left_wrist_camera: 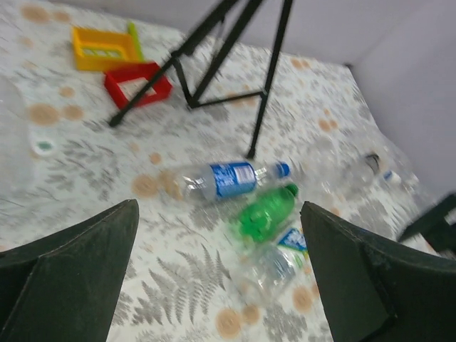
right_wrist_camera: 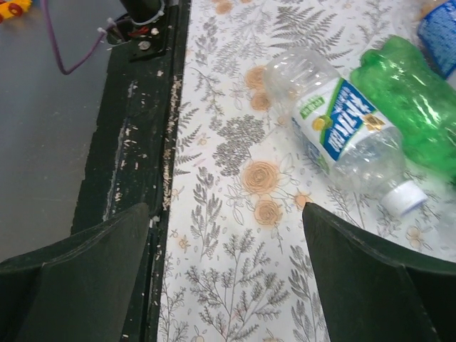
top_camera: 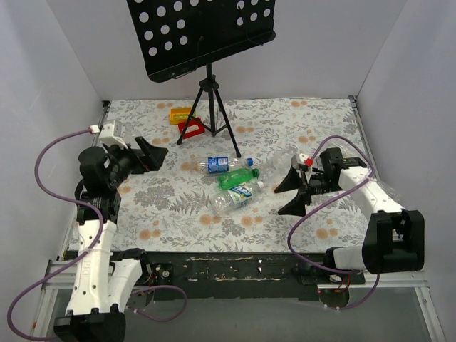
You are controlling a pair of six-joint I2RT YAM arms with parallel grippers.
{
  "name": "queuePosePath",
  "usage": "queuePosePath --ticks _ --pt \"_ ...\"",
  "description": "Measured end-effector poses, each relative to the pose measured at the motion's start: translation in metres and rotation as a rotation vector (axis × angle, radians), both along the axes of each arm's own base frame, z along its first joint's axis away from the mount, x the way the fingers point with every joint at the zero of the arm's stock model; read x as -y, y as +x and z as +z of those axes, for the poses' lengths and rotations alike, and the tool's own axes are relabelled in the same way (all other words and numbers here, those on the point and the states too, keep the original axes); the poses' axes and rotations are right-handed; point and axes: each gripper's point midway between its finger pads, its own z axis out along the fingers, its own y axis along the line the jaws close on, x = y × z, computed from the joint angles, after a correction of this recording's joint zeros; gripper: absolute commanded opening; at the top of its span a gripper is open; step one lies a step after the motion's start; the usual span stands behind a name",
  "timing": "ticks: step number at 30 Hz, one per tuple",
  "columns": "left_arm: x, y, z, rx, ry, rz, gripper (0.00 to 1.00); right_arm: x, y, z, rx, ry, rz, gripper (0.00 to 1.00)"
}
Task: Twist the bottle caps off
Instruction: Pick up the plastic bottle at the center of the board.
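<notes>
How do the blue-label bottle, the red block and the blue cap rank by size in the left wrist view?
1. blue-label bottle
2. red block, though it lies farther from the camera
3. blue cap

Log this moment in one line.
left gripper: open | right gripper: open | green bottle: lying, green cap on | labelled clear bottle: lying, white cap on

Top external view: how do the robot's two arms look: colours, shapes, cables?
The left arm and right arm have white links and black joint blocks. Each ends in black wedge-shaped fingers, with a thin purple cable looping beside it.
</notes>
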Motion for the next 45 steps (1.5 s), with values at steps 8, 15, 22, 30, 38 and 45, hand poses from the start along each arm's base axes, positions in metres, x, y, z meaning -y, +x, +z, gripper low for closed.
queuePosePath --ticks 8,15,22,30,38,45 --pt "0.066 -0.034 -0.061 -0.194 -0.119 -0.316 0.98 0.038 0.046 -0.005 0.052 -0.119 -0.219 0.97" --pt "0.171 -0.083 -0.104 -0.334 -0.01 -0.644 0.98 0.066 0.086 -0.001 0.155 -0.294 -0.315 0.98" --pt "0.241 -0.105 -0.2 -0.476 0.413 -0.78 0.98 0.055 0.073 -0.019 0.079 -0.224 -0.272 0.98" --pt "0.252 -0.055 -0.229 -0.446 0.71 -0.672 0.98 0.047 0.054 -0.036 0.007 -0.183 -0.234 0.98" --pt "0.254 -0.058 -0.225 -0.424 0.78 -0.732 0.98 0.044 0.049 -0.04 -0.032 -0.159 -0.208 0.98" --pt "0.266 -0.049 -0.214 -0.221 0.914 -0.914 0.98 0.044 0.048 -0.04 -0.027 -0.155 -0.204 0.98"
